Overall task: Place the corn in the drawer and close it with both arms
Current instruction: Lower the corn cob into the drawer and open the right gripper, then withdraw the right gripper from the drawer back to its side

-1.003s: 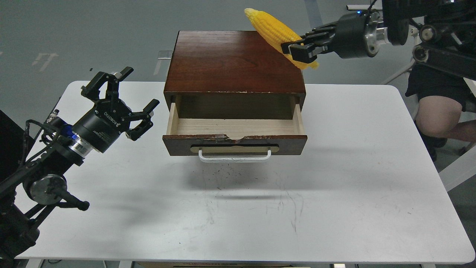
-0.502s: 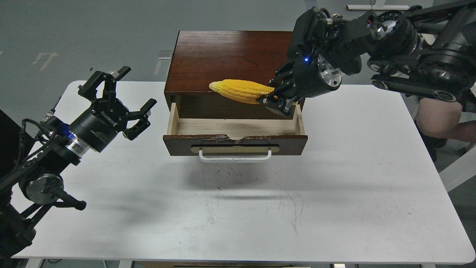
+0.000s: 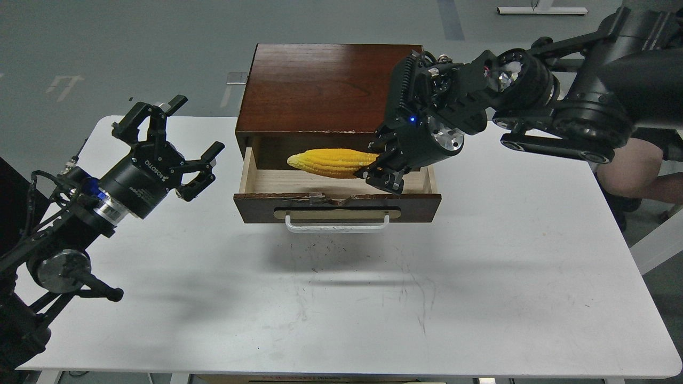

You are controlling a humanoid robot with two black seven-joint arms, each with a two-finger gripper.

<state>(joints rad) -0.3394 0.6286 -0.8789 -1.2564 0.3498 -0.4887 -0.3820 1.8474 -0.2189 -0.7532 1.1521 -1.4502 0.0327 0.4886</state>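
The yellow corn [image 3: 331, 162] lies nearly level over the open drawer [image 3: 337, 207], held by its right end. My right gripper [image 3: 380, 172] is shut on that end and reaches in over the drawer's right half. The drawer stands pulled out of the dark red-brown cabinet [image 3: 325, 88], showing its pale wood inside and the white bar handle [image 3: 337, 226]. My left gripper [image 3: 173, 141] is open and empty, above the table to the left of the drawer.
The white table [image 3: 480, 298] carries the cabinet at its far middle. A person's bare leg [image 3: 632, 168] shows past the table's right edge. My right arm [image 3: 560, 112] stretches over the table's back right corner.
My right gripper has carried the corn down and leftward, from high behind the cabinet to just over the open drawer. The left arm has hardly moved.
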